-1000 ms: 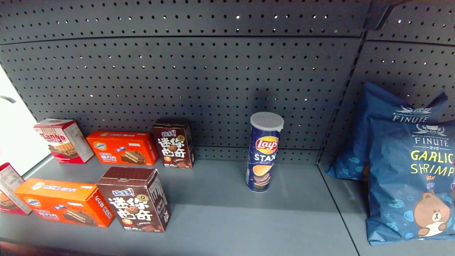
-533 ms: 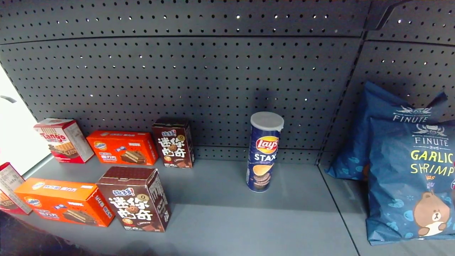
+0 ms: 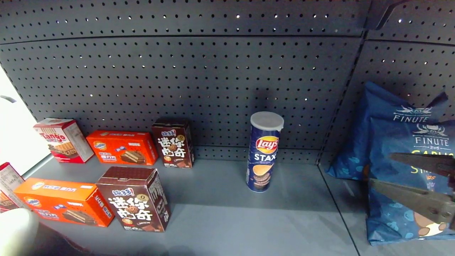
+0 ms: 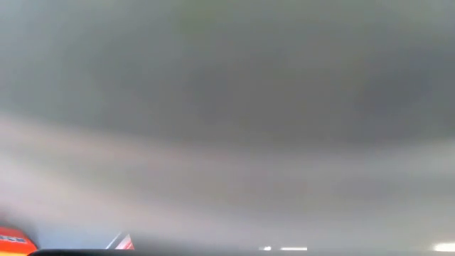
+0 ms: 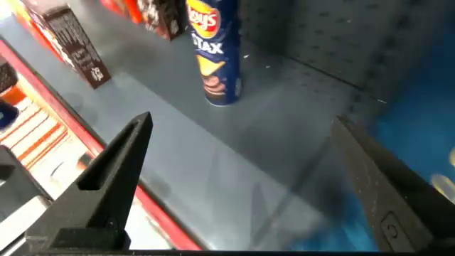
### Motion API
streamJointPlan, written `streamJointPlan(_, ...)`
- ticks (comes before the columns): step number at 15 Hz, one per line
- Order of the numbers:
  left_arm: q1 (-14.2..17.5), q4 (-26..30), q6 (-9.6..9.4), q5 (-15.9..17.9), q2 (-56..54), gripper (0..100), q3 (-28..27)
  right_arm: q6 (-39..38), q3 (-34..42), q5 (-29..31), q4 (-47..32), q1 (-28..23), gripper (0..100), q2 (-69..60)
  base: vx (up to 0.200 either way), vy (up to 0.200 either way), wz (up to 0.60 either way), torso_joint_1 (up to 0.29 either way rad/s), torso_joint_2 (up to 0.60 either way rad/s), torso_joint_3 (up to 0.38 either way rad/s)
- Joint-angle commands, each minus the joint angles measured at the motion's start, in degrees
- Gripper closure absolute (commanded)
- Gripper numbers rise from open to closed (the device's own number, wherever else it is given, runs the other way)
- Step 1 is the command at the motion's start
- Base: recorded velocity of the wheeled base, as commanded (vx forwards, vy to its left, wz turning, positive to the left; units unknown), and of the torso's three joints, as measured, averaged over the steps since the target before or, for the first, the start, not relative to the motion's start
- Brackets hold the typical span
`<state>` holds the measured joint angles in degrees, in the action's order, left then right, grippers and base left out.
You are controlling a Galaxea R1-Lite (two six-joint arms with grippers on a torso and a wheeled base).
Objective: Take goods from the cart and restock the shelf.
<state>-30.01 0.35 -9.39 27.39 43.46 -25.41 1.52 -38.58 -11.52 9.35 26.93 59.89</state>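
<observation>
A blue chips can (image 3: 265, 153) with a pale lid stands upright near the middle of the grey shelf deck (image 3: 227, 213); the right wrist view has the can (image 5: 213, 50) too. My right gripper (image 3: 379, 168) comes in from the right edge, open and holding nothing, in front of the blue snack bags (image 3: 408, 142). From its own wrist the right gripper (image 5: 242, 119) hangs over the shelf deck (image 5: 249, 171), well short of the can. A pale rounded thing (image 3: 14, 227) and its dark body show at the lower left corner.
Boxes fill the shelf's left side: red wafer box (image 3: 64, 140), two orange boxes (image 3: 122, 147) (image 3: 64, 201), two brown cookie boxes (image 3: 173, 142) (image 3: 135, 199). A pegboard wall (image 3: 213, 81) backs the shelf. Bare deck lies between the can and the bags. A red strip (image 5: 106, 153) edges the shelf front.
My right gripper has come into the head view from the right edge. The pale rounded thing has risen at the lower left, where half a second ago there was only a dark shape.
</observation>
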Motion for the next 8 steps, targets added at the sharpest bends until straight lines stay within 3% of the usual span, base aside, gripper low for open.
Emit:
streamJointPlan(1, -0.13, 0.09, -0.02, 0.03, 2.07, 100, 0.0, 0.32, -4.92, 0.45, 2.69, 3.39, 0, 12.27, 0.0, 0.0, 0.0, 0.0, 0.0, 0.0)
streamJointPlan(5, -1.19, -0.18, -0.02, 0.29, 4.79, 100, -0.08, 3.66, -7.3, 0.71, 5.77, 4.89, 0, 20.0, 0.0, 0.0, 0.0, 0.0, 0.0, 0.0)
streamJointPlan(8, -1.19, -0.18, 0.25, 0.21, 5.06, 100, 0.88, 3.75, -7.3, -2.1, 13.33, 4.89, 0, 25.98, 0.0, 0.0, 0.0, 0.0, 0.0, 0.0)
